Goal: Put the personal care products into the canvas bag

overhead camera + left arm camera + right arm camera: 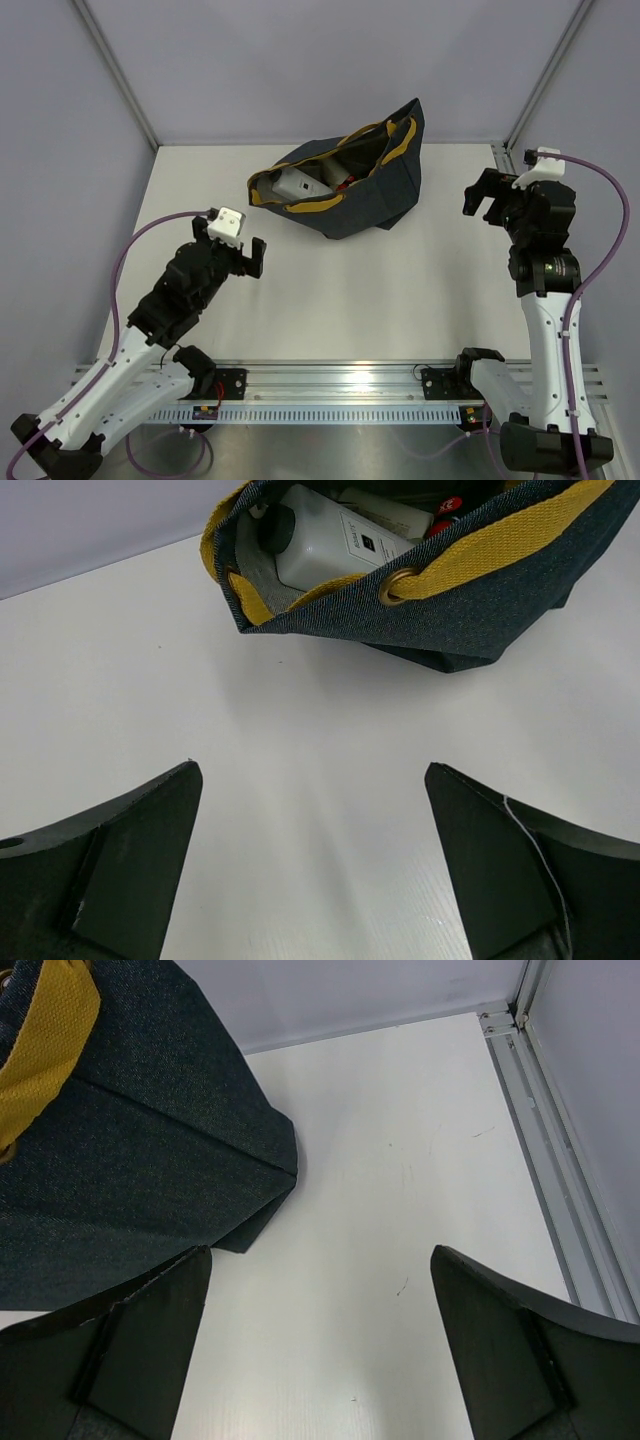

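Left gripper (pixel 252 258) has its jaws spread wide with nothing between them. It sits over the left half of the white desk (pixel 420 300), pointing toward the far edge. In the left wrist view the same gripper (pixel 312 775) frames bare desk, with the bag's mouth further out ahead of it.

Right gripper (pixel 483 206) is spread wide too and carries nothing. It's out by the right edge, about level with the bag. From the right wrist camera, the gripper (pixel 320 1255) shows the bag's dark corner just off its left finger, apart from it.

Canvas bag (pixel 375 190) lies slumped on the desk near the far edge, roughly midway along it. Its mouth, with the yellow trim, opens toward the left. In the left wrist view the bag (pixel 470 620) has a yellow handle across the opening.

Inside the mouth lies a white bottle (pixel 330 545) on its side, black cap (pixel 275 525) pointing left. Behind it there's a cream labelled bottle (pixel 385 515) and a bit of a red cap (pixel 446 512).

Probably more bottles deeper in, but the fabric hides them, so I can't count. I see 0 bottles out on the desk itself.
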Tool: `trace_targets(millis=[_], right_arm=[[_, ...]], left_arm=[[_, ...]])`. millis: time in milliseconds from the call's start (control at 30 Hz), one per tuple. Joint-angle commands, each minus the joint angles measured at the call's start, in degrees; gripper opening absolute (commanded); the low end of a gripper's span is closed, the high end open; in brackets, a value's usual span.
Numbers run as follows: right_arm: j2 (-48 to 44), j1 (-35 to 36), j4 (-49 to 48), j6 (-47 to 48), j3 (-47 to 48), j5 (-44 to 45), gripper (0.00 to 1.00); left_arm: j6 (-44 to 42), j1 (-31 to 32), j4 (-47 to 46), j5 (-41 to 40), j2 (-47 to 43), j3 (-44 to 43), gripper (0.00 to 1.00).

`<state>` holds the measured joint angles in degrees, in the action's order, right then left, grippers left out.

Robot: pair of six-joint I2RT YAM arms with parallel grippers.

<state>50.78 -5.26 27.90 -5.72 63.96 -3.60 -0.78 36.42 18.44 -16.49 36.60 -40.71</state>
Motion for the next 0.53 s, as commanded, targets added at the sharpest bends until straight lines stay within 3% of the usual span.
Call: trace_targets(millis=[0, 500], right_arm=[[-1.3, -0.2, -3.7, -0.6, -1.3, 2.5, 0.99], [-1.4, -0.2, -5.5, -2.6, -2.1, 7.0, 1.00]], left_arm=[[0.5, 0.0, -1.9, -1.7, 0.1, 0.4, 0.99], [0.5, -0.1, -1.6, -2.8, 1.5, 0.5, 0.99]])
